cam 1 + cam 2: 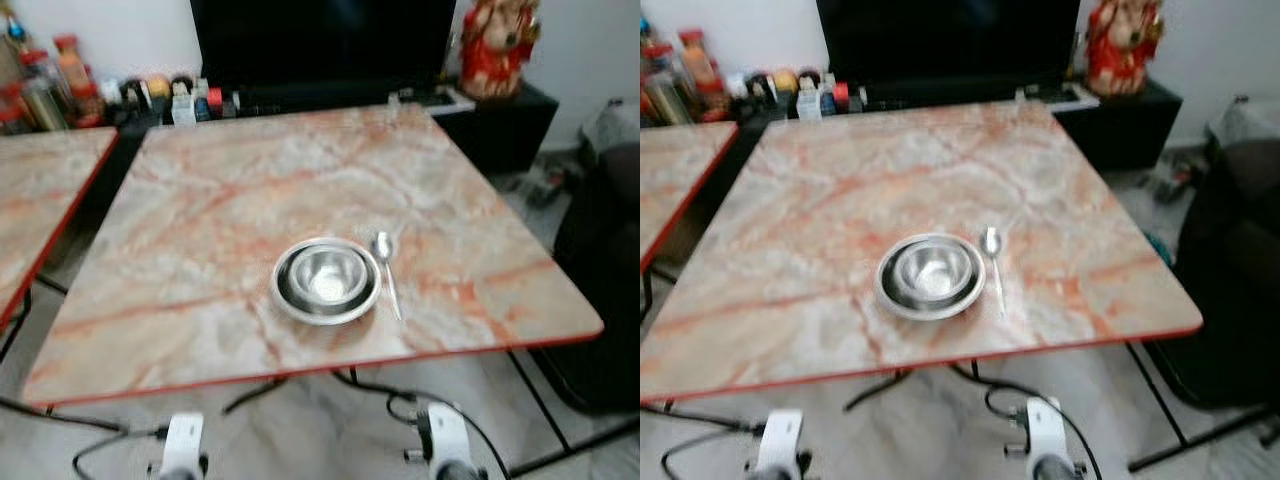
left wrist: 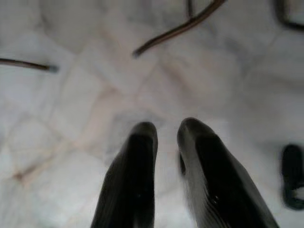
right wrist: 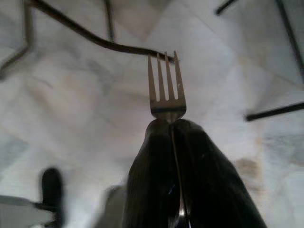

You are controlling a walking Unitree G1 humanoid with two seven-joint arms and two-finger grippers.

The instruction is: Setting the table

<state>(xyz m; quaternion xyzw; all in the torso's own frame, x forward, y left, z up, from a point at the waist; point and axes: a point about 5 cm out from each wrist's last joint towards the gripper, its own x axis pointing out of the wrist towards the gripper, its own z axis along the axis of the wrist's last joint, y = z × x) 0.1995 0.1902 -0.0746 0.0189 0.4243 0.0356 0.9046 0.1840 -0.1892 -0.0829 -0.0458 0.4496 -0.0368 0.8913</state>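
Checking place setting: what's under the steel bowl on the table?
The steel bowl sits on a steel plate; its rim shows all round. The plate's centre is covered. A spoon lies beside it, on the robot's right.

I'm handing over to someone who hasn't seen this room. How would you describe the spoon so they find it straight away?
Start at the big marble-patterned table with the red edge, in front of the black TV stand. Near its front edge sits a steel bowl inside a steel plate. The spoon lies flat on the tabletop just right of that plate, bowl end away from the robot: the one slim, long-handled piece there.
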